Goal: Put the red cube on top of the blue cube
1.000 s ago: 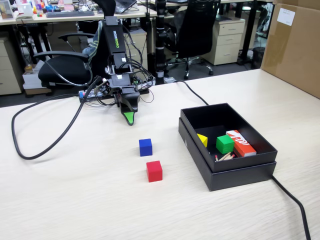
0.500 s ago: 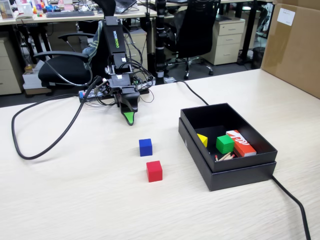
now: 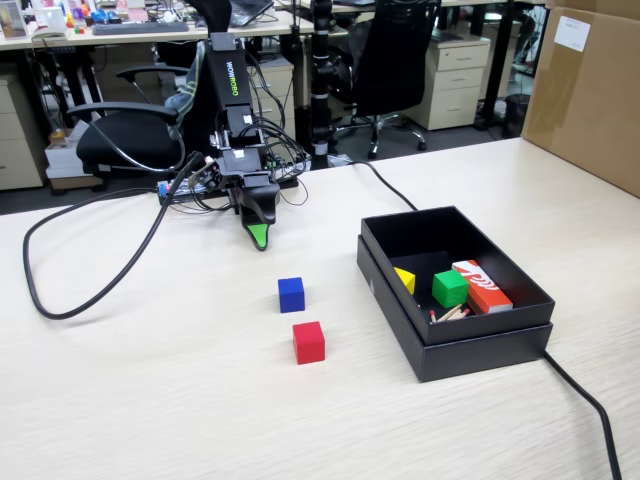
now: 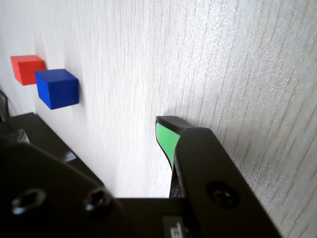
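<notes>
The red cube (image 3: pixel 309 342) sits on the pale wooden table, just in front of the blue cube (image 3: pixel 291 294) and apart from it. My gripper (image 3: pixel 258 233) hangs tip-down over the table behind the blue cube, about a cube's width or two away, empty. In the wrist view the blue cube (image 4: pixel 58 88) and the red cube (image 4: pixel 27 68) lie at the upper left, well ahead of the gripper (image 4: pixel 94 135). Its green-padded fingers (image 4: pixel 166 139) stand apart with bare table between them.
A black open box (image 3: pixel 470 355) stands to the right, holding a green cube (image 3: pixel 449 288), a yellow piece (image 3: pixel 404 280) and a red-orange and white box (image 3: pixel 482 286). A black cable (image 3: pixel 60 300) loops at the left. A cardboard box (image 3: pixel 590 90) stands far right.
</notes>
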